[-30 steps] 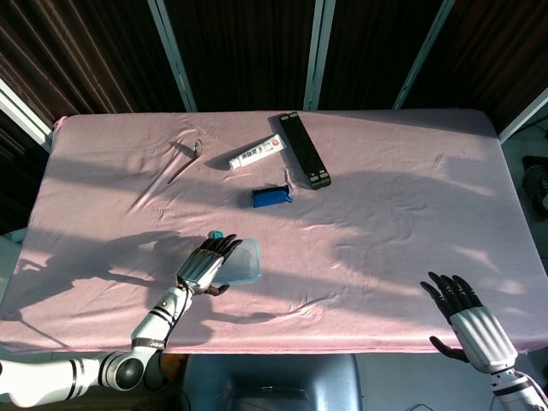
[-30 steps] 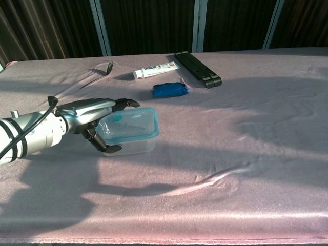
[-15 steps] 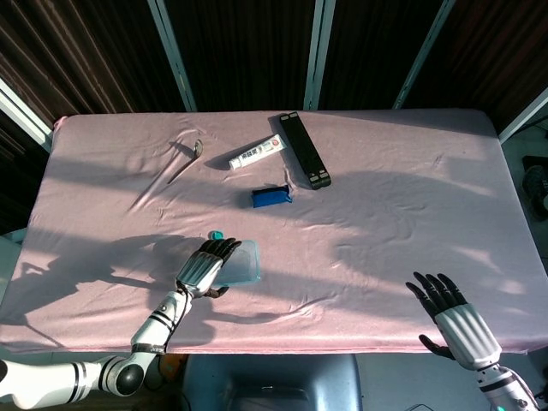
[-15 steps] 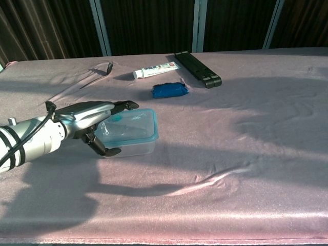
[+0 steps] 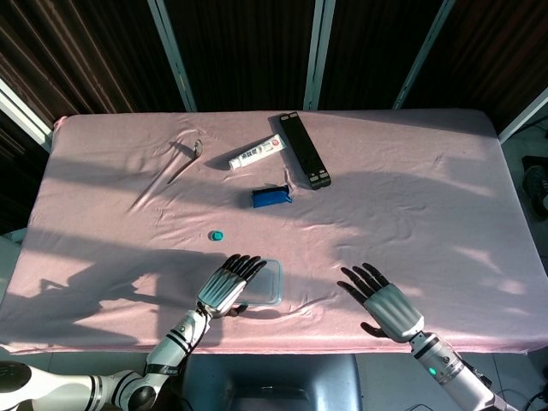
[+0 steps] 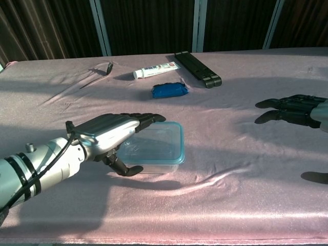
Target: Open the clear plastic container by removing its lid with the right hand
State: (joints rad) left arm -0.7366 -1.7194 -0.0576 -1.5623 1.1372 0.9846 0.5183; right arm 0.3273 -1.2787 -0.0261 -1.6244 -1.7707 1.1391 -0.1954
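Fingers (image 6: pixel 287 110) of the right hand (image 5: pixel 384 306) are spread apart and hold nothing; the hand hovers over the bench (image 5: pixel 428 197), well to the right of the clear plastic container (image 6: pixel 154 148). The left hand (image 6: pixel 110 134) is laid across the container's left end, fingers stretched over the lid (image 5: pixel 267 282), thumb tucked against the near wall; it looks like a bracing grip, but how tight cannot be told. The container sits near the front edge of the bench, lid apparently still on, blue rim visible in the chest view.

Step in hand is judged as the right-hand approach to the lid. The free right edge of the lid is best targeted, since the left end is covered. The fingers are best hooked under the rim lip at a corner and peeled upward, not pulled flat, so the seal lets go bit by bit. The base should be kept pinned by the left hand, or the whole box is likely lifted or dragged on the pink cloth. Thin clear plastic may flex; a light pinch should be enough.
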